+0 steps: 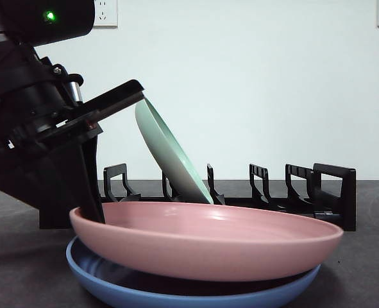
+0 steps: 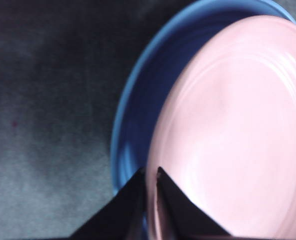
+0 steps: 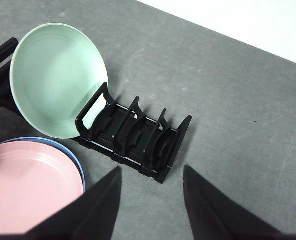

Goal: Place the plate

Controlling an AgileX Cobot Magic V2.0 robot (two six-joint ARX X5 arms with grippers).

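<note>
Nearest the front camera sits the blue plate (image 1: pixel 195 289) flat on the table (image 1: pixel 22 269), with the pink plate (image 1: pixel 208 240) resting in it, shifted to one side and tipped slightly so its rims do not line up. Left gripper (image 2: pixel 149 182): my jaws stand narrow, one on either face of the pink plate's rim, at the edge that overhangs the blue plate's bowl; the wrist view is blurred, so contact is probable but I cannot confirm a firm clamp. Behind the stack stands the black rack (image 1: pixel 292 192), and a green plate (image 1: pixel 170 154) already leans in one of its slots toward the end nearer my left arm; several slots beyond it look free. Right gripper (image 3: pixel 152 200): jaws wide, holding nothing, hanging above the table near the rack's far end, waiting. Judgement: step in hand is the release of the pink plate, jaws beginning to open, since it rests in the blue one. Next move calls for opening the left jaws further and drawing away, leaving the pink plate lying in the blue one. No brands, labels or legible writing visible; only white wall sockets (image 1: pixel 104 13) and a green lamp (image 1: pixel 49 15) on the arm
</note>
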